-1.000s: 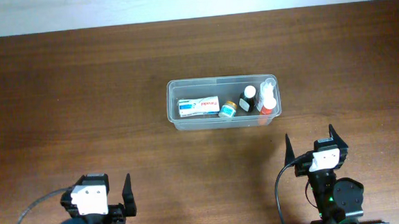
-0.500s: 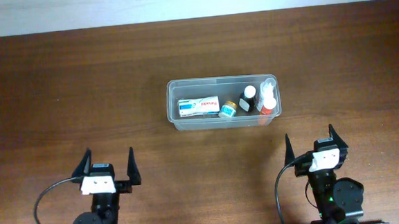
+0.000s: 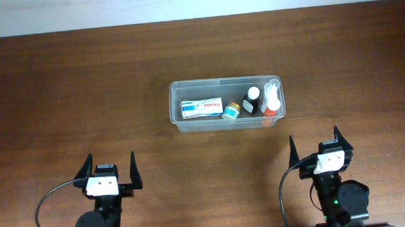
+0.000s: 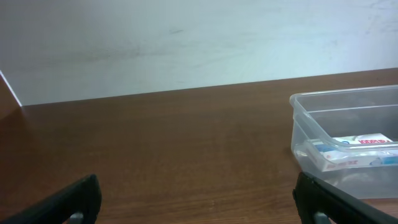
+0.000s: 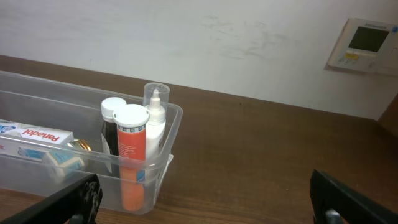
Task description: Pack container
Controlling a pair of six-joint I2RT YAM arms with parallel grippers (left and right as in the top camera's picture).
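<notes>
The clear plastic container [image 3: 175, 101] sits at the table's middle. Inside lie a white Panadol box [image 3: 201, 108], a small jar [image 3: 230, 110], a dark bottle with a white cap [image 3: 251, 100], an orange tube [image 3: 273, 108] and a clear-capped bottle [image 3: 273, 90]. The right wrist view shows the container [image 5: 171, 134] with the orange tube [image 5: 132, 155] upright at its near end. The left wrist view shows its left corner [image 4: 301, 127] and the box [image 4: 354, 152]. My left gripper [image 3: 109, 168] and right gripper [image 3: 315, 143] are open and empty, near the front edge, well short of the container.
A white wall runs behind the table's far edge [image 4: 155, 93]. A wall-mounted control panel [image 5: 367, 45] shows at the right in the right wrist view.
The left arm swung from a turned-away pose to point straight ahead, then barely moved. The right arm has not moved.
</notes>
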